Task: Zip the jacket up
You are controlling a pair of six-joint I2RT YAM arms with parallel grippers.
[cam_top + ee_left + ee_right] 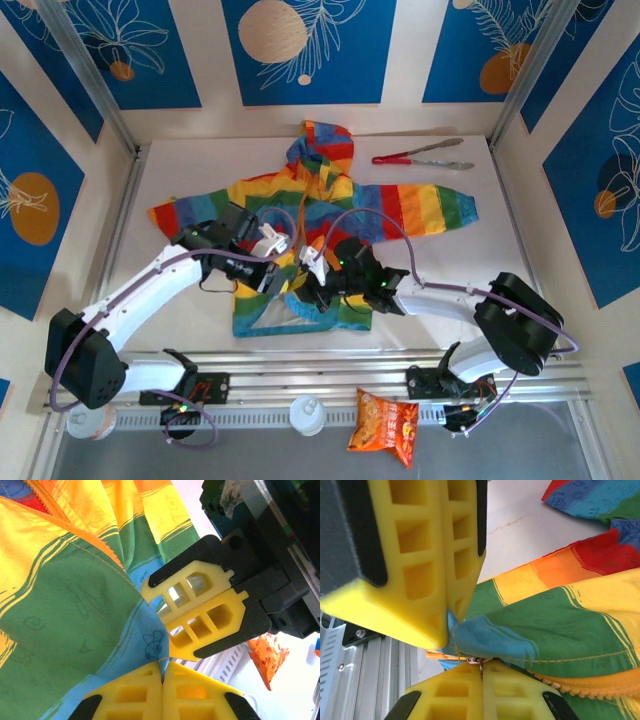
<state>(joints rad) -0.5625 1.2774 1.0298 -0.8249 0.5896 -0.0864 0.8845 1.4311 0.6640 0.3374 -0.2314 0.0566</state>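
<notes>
Starting at the near hem: left gripper (pixel 162 669) pressed together on the blue hem stripe of the jacket (pixel 400 205). The right gripper (pixel 481 671), just beside it, pinches what I take for the zipper pull (pixel 480 661). Jacket lies flat on the table (pixel 190 175), hood far. I judge the orange zipper (pixel 590 684) barely started; the whole run toward the hood remains.

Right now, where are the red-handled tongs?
In the top external view the tongs lie flat on the far right part of the table, just right of the hood of the jacket and beyond its right-side sleeve.
</notes>
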